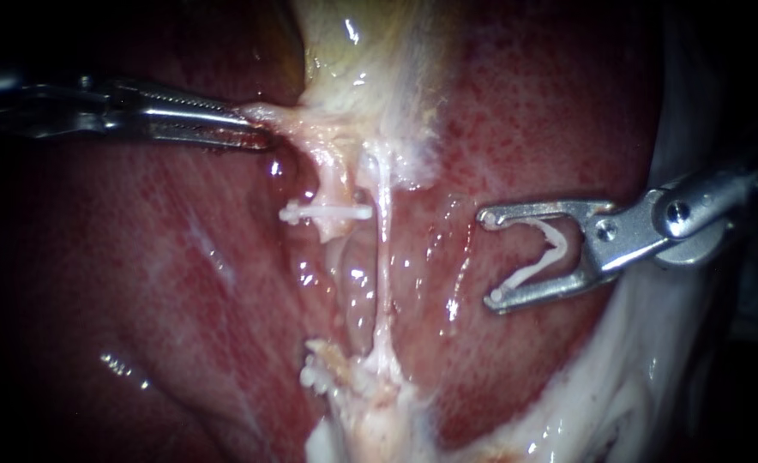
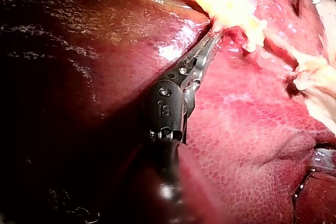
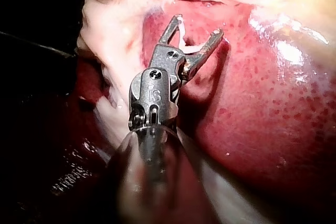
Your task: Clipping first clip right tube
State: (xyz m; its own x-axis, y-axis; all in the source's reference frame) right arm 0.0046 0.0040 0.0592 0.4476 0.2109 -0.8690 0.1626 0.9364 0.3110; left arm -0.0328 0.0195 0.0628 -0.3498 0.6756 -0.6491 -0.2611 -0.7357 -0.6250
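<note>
Two pale tubes run down from the gallbladder (image 1: 370, 51) between the liver lobes. The left tube (image 1: 334, 176) carries a white clip (image 1: 323, 210) across it. The thin right tube (image 1: 385, 249) is bare along its middle. My right instrument (image 1: 489, 257) hovers over the liver to the right of that tube, apart from it; its jaws stand wide and hold an open white clip (image 1: 544, 255). The right wrist view shows these jaws (image 3: 197, 27) with the clip (image 3: 184, 38). My left instrument (image 1: 255, 120) is shut on pale tissue at the gallbladder's neck (image 2: 212, 35).
Red liver (image 1: 165, 283) lies on both sides of the tubes. Small white clip-like pieces (image 1: 313, 373) sit at the tubes' lower end amid pale tissue (image 1: 379, 411). More white tissue (image 1: 636, 377) lines the liver's right edge under my right instrument's shaft.
</note>
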